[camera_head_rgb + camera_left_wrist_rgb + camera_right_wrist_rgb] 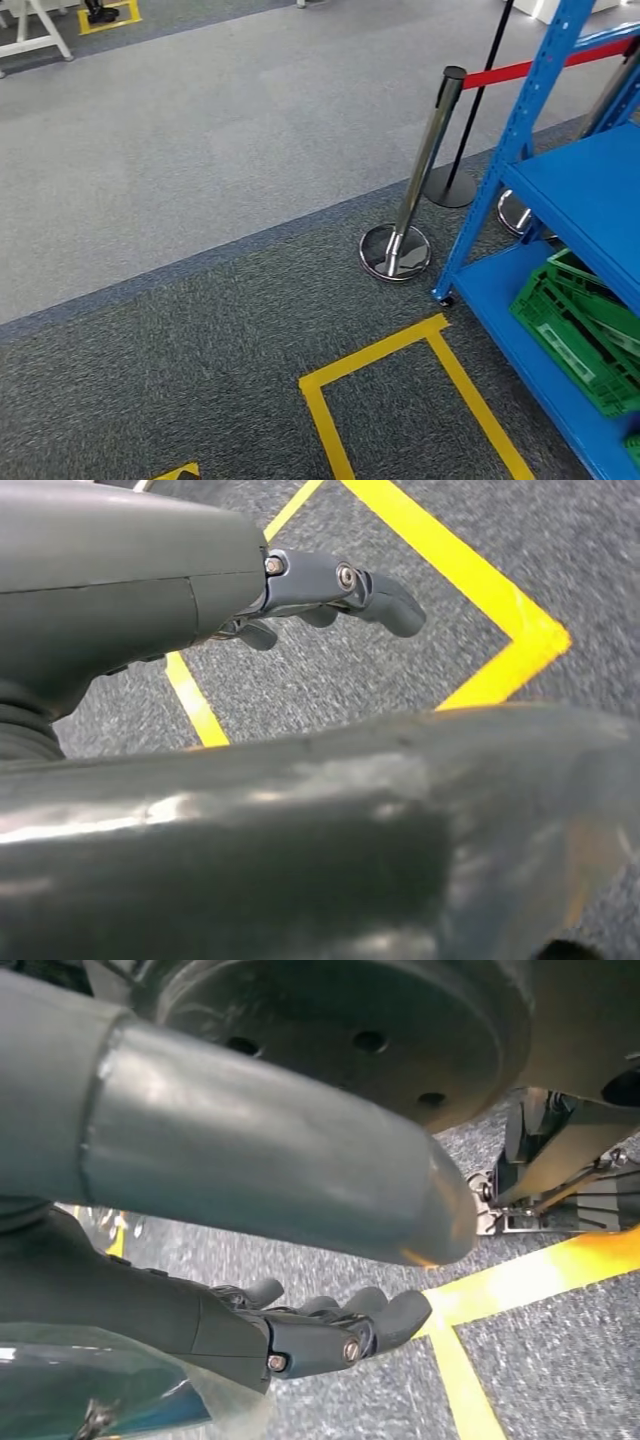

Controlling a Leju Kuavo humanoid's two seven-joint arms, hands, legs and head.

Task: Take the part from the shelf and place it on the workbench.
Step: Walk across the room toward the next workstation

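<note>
The blue metal shelf (581,190) stands at the right of the head view. Green plastic crates (589,335) lie tilted on its bottom board (513,300), and the middle board is bare where it shows. I cannot make out a separate part on the shelf. My left hand (332,585) hangs over the carpet with its fingers stretched out and holds nothing. My right hand (332,1330) also hangs low above the floor, fingers extended, nothing in it.
A chrome stanchion (423,165) with a round base stands just left of the shelf's corner post. A red belt (528,68) runs from it toward the shelf. A black stanchion base (453,185) sits behind. A yellow tape square (377,352) marks the carpet before the shelf.
</note>
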